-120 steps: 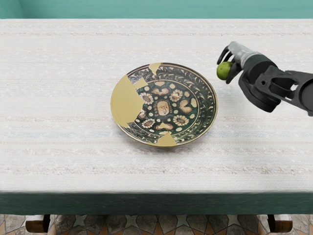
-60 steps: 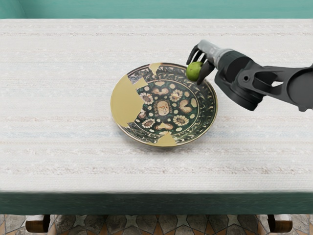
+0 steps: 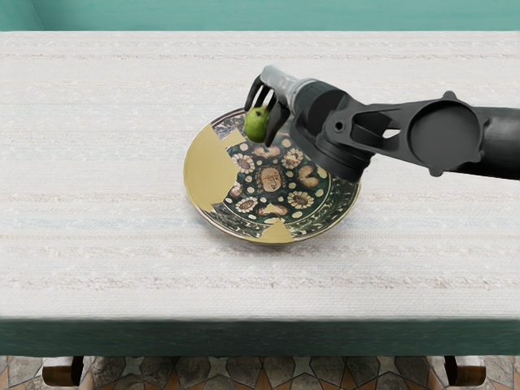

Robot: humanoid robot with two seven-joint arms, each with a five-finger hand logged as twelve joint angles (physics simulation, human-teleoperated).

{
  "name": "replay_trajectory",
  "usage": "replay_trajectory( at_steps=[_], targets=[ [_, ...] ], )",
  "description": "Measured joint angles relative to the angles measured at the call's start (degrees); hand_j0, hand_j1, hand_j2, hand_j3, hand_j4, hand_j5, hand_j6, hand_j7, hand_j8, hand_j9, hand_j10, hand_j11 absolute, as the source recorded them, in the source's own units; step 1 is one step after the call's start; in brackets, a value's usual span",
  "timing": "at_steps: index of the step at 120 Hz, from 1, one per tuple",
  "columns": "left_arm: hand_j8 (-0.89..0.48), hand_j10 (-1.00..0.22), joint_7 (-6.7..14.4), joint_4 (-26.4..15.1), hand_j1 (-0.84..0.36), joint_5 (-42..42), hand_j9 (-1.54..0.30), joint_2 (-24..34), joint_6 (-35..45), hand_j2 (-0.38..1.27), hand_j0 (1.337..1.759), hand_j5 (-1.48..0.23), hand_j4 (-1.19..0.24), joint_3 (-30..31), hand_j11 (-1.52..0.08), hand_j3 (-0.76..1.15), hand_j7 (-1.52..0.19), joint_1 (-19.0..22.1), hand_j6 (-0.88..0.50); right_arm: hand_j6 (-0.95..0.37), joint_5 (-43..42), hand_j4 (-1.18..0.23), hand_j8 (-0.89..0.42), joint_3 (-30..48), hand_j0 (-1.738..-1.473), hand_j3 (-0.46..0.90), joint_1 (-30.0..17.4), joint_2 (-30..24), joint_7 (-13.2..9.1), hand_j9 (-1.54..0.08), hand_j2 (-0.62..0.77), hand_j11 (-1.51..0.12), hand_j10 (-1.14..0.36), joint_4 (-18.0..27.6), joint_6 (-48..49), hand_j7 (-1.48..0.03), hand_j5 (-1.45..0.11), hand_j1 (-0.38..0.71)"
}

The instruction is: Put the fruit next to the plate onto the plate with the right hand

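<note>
Table: pale woven cloth (image 3: 97,162) over a green-edged top, with a teal wall (image 3: 244,12) behind it.
Plate: round, dark floral pattern with yellow patches (image 3: 207,166), sitting mid-table.
Right arm: dark, reaching in from the right edge (image 3: 439,138) and crossing the plate's far right side.
Right hand: fingers (image 3: 272,96) curled down around the fruit, gripping it.
Fruit: small and green (image 3: 257,123), held in the fingers over the plate's far rim, just inside it. I can't tell whether it touches the plate.

The fruit (image 3: 257,123), in the robot hand (image 3: 266,104), hangs over the plate's (image 3: 213,166) far rim.
</note>
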Motion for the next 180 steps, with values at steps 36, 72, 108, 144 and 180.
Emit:
replay_trajectory(
  at_steps=[36, 72, 108, 144, 180],
  targets=[
    [-0.01, -0.01, 0.0, 0.0, 0.33, 0.0, -0.02, 0.0, 0.0, 0.0, 1.658, -0.02, -0.01, 0.0, -0.02, 0.0, -0.02, 0.0, -0.01, -0.49, 0.0, -0.67, -0.49, -1.0, -1.658, 0.0, -0.6, 2.6, 0.0, -0.93, 0.52, -0.93, -0.68, -2.5, -0.1, -0.9, -0.93, 0.31],
    [-0.01, -0.01, 0.0, 0.0, 0.33, 0.0, -0.02, 0.0, 0.0, 0.0, 1.658, -0.02, -0.01, 0.0, -0.02, 0.0, -0.02, 0.0, -0.01, -0.21, 0.0, -0.29, -0.21, -1.8, -1.658, 0.0, -0.5, 2.7, 0.0, -0.39, 0.21, -0.4, -0.29, -2.9, -0.3, -0.38, -0.4, -0.07],
    [-0.01, -0.01, 0.0, 0.0, 0.33, 0.0, -0.02, 0.0, 0.0, 0.0, 1.658, -0.02, -0.01, 0.0, -0.02, 0.0, -0.02, 0.0, -0.01, -0.05, 5.8, -0.07, -0.05, 5.1, -1.658, 0.0, -2.0, -1.0, 0.0, -0.09, 0.05, -0.09, -0.07, 5.6, 1.5, -0.09, -0.09, -0.28],
    [-0.01, -0.01, 0.0, 0.0, 0.33, 0.0, -0.02, 0.0, 0.0, 0.0, 1.658, -0.02, -0.01, 0.0, -0.02, 0.0, -0.02, 0.0, -0.01, -0.01, 16.6, -0.02, -0.01, 24.6, -1.658, 0.0, -8.3, -7.5, 0.0, -0.02, 0.01, -0.02, -0.02, 18.6, 14.0, -0.02, -0.02, -0.33],
    [-0.01, -0.01, 0.0, 0.0, 0.33, 0.0, -0.02, 0.0, 0.0, 0.0, 1.658, -0.02, -0.01, 0.0, -0.02, 0.0, -0.02, 0.0, -0.01, 0.0, 31.7, 0.0, 0.0, 41.9, -1.658, 0.0, -22.2, -13.6, 0.0, 0.0, 0.0, 0.0, 0.0, 20.8, 39.9, 0.0, 0.0, -0.35]
  ],
)
